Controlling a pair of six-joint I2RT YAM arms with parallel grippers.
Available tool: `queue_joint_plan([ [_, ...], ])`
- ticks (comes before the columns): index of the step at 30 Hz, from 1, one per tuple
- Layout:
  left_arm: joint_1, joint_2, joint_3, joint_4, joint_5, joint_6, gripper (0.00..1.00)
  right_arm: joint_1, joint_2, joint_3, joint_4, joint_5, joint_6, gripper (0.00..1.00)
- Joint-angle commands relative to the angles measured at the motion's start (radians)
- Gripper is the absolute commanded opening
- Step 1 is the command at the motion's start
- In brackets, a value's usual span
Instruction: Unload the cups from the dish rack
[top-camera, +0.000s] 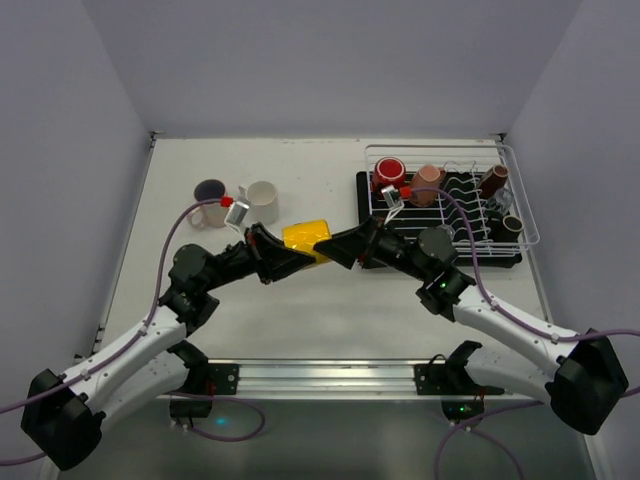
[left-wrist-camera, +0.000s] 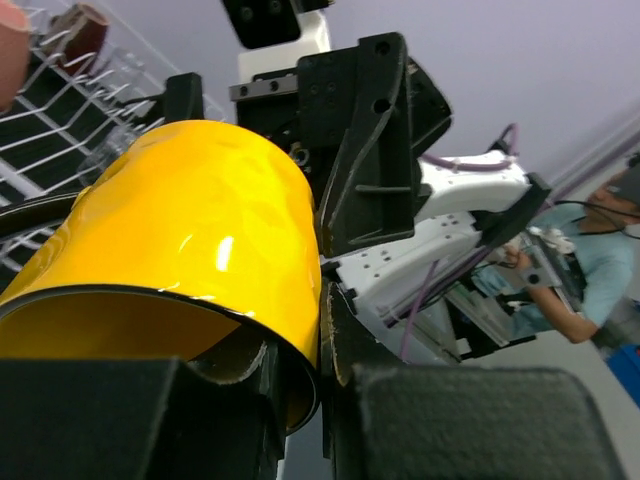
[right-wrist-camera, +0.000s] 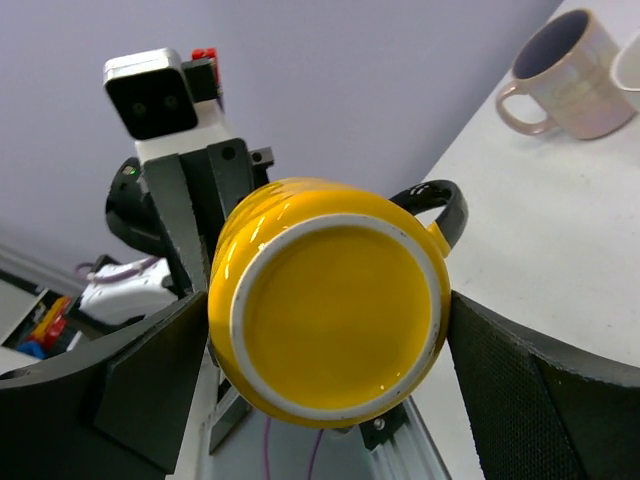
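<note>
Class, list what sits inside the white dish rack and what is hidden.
Inside the dish rack: a red mug, a pinkish cup and two dark brown cups. The right arm covers its near left corner, hiding anything there.

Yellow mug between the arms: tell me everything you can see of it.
The yellow mug is glossy and ceramic-looking, with a black handle, a dark rim and a pale ring round its base. It lies sideways between the left pincer, which pinches its wall, and the right pincer, which flanks its base.
</note>
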Motion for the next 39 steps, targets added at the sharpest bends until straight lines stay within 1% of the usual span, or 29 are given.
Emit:
queue_joint_plan([
  [1, 0.009, -0.054, 0.061, -0.211, -0.123, 0.174, 0.00, -0.020, -0.070, -0.001, 0.033, 0.124, -0.044, 0.99],
  [2, 0.007, -0.059, 0.089, -0.282, -0.151, 0.220, 0.00, -0.024, -0.087, -0.004, -0.011, 0.142, -0.059, 0.99],
  [3, 0.007, -0.062, 0.119, -0.410, -0.177, 0.259, 0.00, -0.044, -0.102, -0.007, -0.034, 0.159, -0.067, 0.99],
  [4, 0.007, -0.058, 0.177, -0.469, -0.217, 0.324, 0.00, -0.053, -0.119, -0.006, -0.060, 0.182, -0.078, 0.99],
  [5, 0.007, -0.045, 0.207, -0.521, -0.231, 0.360, 0.00, -0.061, -0.148, 0.000, -0.132, 0.194, -0.113, 0.99],
  [6, 0.007, -0.001, 0.277, -0.619, -0.254, 0.389, 0.00, -0.064, -0.161, 0.016, -0.183, 0.219, -0.137, 0.99],
  [7, 0.007, 0.025, 0.314, -0.659, -0.262, 0.440, 0.00, -0.063, -0.171, 0.048, -0.244, 0.281, -0.168, 0.99],
  [8, 0.007, 0.057, 0.348, -0.716, -0.269, 0.464, 0.00, -0.064, -0.188, 0.062, -0.350, 0.314, -0.212, 0.99],
  [9, 0.007, 0.124, 0.420, -0.791, -0.304, 0.488, 0.00, -0.064, -0.196, 0.080, -0.398, 0.346, -0.234, 0.99],
  [11, 0.006, 0.198, 0.491, -0.860, -0.360, 0.553, 0.00, -0.064, -0.204, 0.120, -0.529, 0.430, -0.294, 0.99],
  [12, 0.006, 0.275, 0.559, -0.915, -0.413, 0.572, 0.00, -0.064, -0.210, 0.132, -0.563, 0.450, -0.311, 0.99],
  [14, 0.000, 0.350, 0.621, -0.953, -0.463, 0.618, 0.00, -0.064, -0.216, 0.152, -0.634, 0.493, -0.348, 0.99],
  [15, -0.002, 0.429, 0.682, -0.983, -0.504, 0.630, 0.00, -0.063, -0.220, 0.154, -0.645, 0.498, -0.357, 0.99],
  [20, -0.017, 0.652, 0.857, -1.057, -0.619, 0.686, 0.00, -0.064, -0.245, 0.142, -0.685, 0.532, -0.394, 0.99],
  [21, -0.017, 0.726, 0.914, -1.083, -0.622, 0.689, 0.00, -0.063, -0.250, 0.138, -0.686, 0.541, -0.400, 0.99],
  [23, -0.017, 0.795, 0.960, -1.098, -0.635, 0.701, 0.00, -0.064, -0.268, 0.128, -0.693, 0.544, -0.408, 0.99],
  [24, -0.019, 0.862, 1.012, -1.118, -0.662, 0.709, 0.00, -0.063, -0.273, 0.122, -0.694, 0.544, -0.409, 0.99],
  [26, -0.020, 0.925, 1.061, -1.138, -0.682, 0.718, 0.00, -0.064, -0.286, 0.115, -0.699, 0.541, -0.417, 0.99],
  [27, -0.020, 0.994, 1.119, -1.169, -0.693, 0.722, 0.00, -0.064, -0.291, 0.114, -0.705, 0.543, -0.421, 0.99],
  [29, -0.022, 1.054, 1.169, -1.210, -0.720, 0.735, 0.00, -0.064, -0.300, 0.112, -0.723, 0.553, -0.434, 0.99],
  [30, -0.022, 1.109, 1.208, -1.223, -0.737, 0.742, 0.00, -0.064, -0.303, 0.111, -0.725, 0.558, -0.438, 0.99],
  [33, -0.023, 1.195, 1.270, -1.259, -0.760, 0.758, 0.00, -0.064, -0.322, 0.106, -0.734, 0.573, -0.451, 0.99],
  [39, -0.023, 1.294, 1.333, -1.302, -0.791, 0.785, 0.00, -0.063, -0.320, 0.102, -0.740, 0.576, -0.463, 0.99],
])
